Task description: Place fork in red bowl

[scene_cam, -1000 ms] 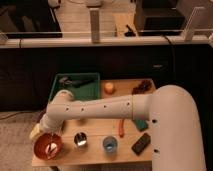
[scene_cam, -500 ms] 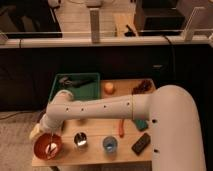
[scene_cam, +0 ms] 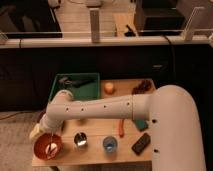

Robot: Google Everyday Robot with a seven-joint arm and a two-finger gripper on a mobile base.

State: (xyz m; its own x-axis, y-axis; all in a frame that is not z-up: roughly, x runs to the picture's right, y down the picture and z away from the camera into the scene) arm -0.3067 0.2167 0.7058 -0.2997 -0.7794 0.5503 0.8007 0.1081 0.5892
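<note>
The red bowl (scene_cam: 46, 148) stands at the front left corner of the wooden table (scene_cam: 127, 102). The fork (scene_cam: 51, 144) is a thin stick that reaches down into the bowl, its pale end on the bowl's inside. My gripper (scene_cam: 41, 131) is at the end of the white arm, just above the bowl's far left rim, right at the fork's upper end. It is open and does not hold the fork.
A shiny metal cup (scene_cam: 80, 140) and a blue cup (scene_cam: 110, 145) stand right of the bowl. An orange carrot-like stick (scene_cam: 121, 128), a black object (scene_cam: 140, 144), a green tray (scene_cam: 76, 85), an orange fruit (scene_cam: 108, 88) and a dark object (scene_cam: 142, 86) share the table.
</note>
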